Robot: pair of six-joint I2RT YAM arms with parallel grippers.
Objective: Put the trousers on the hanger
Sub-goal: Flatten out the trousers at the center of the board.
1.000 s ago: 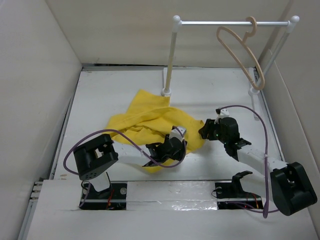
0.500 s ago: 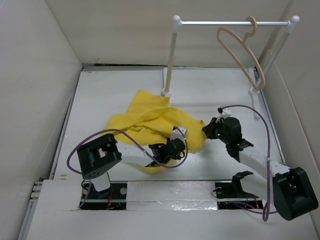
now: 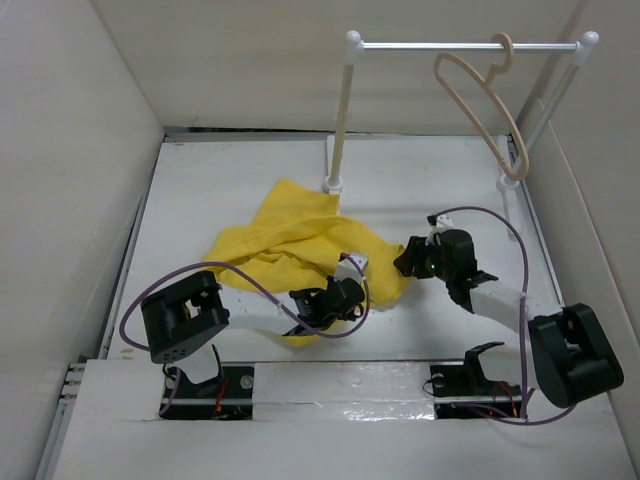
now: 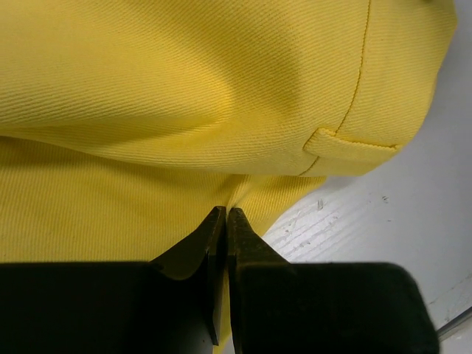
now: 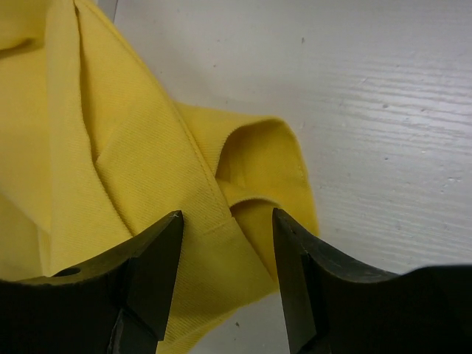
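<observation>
The trousers [image 3: 290, 235] lie on the table [image 3: 220, 190], the hanger [image 3: 470, 117] on the rail [image 3: 430, 45] behind.

The top camera looks down from behind; both wrist cameras sit very close, apparently sharing the trousers [image 3: 290, 230].

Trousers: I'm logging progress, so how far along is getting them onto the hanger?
Done: nothing; the trousers lie crumpled on the table, the hanger hangs bare on the rail. In hand: the left gripper is shut on a cloth edge; the right gripper is open astride a fold. To do: lifting and draping them over the hanger.
</observation>
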